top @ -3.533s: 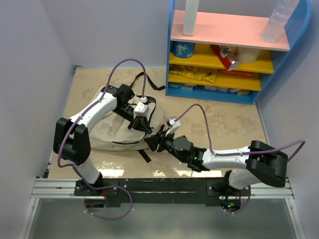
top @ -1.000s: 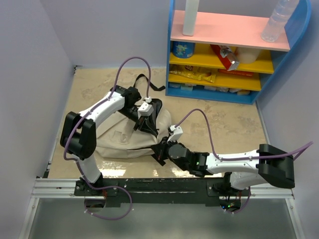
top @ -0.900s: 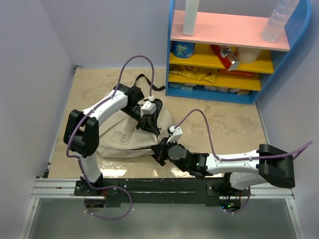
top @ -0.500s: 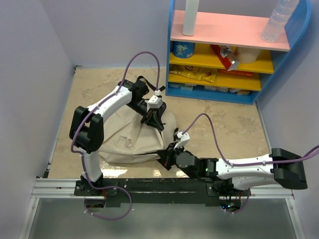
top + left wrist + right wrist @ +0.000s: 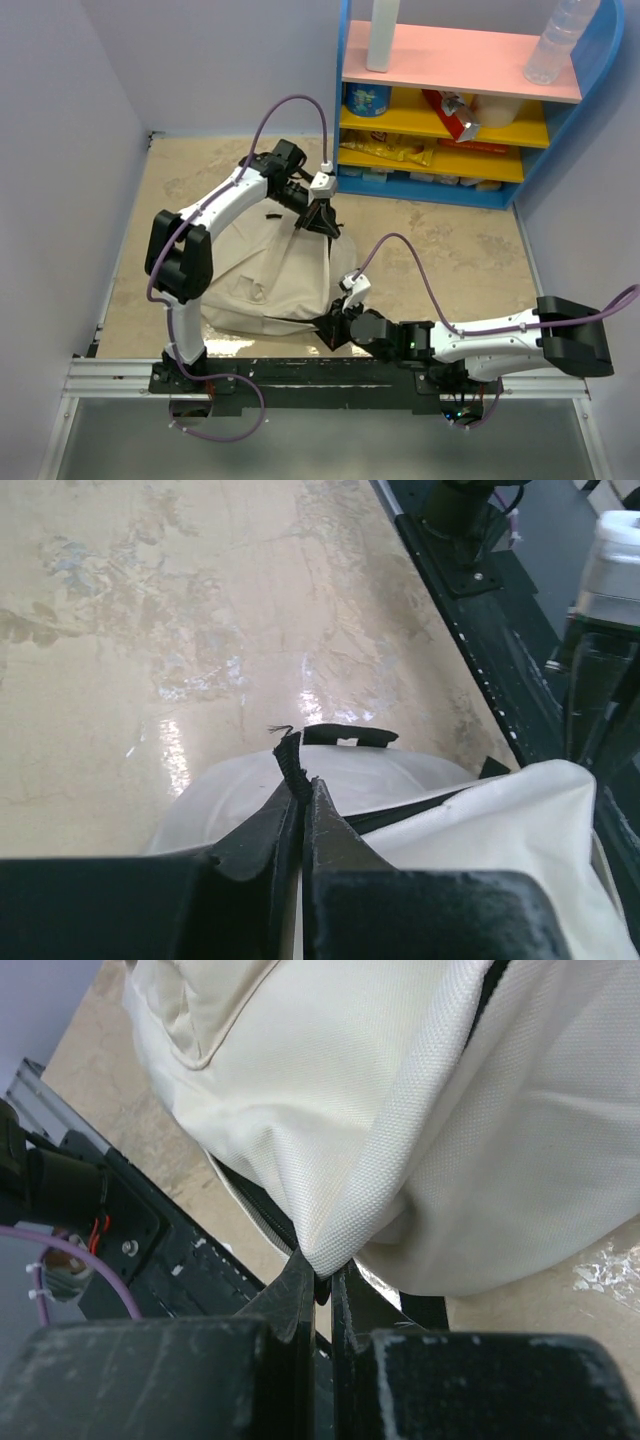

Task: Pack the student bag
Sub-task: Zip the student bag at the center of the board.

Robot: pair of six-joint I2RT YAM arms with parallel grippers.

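Left hand (image 5: 298,788) and right hand (image 5: 321,1282) pinching the student bag (image 5: 268,272): the opening step.
The left is clenched on a short black tab (image 5: 289,758) at the far side, the right on a cream canvas fold at the near edge. The bag lies slumped on the tabletop (image 5: 455,250), showing a dark, slit-like opening. The next move likely calls for finding the zipper pull.

Lilac walls (image 5: 60,150), mottled beige tabletop (image 5: 460,250), blue shelf unit (image 5: 430,192) far right.

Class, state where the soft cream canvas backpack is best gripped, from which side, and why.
Likely the black webbing strap atop the cream canvas backpack, from above: it sticks up thin enough to pinch; the rounded body is broad, slack.
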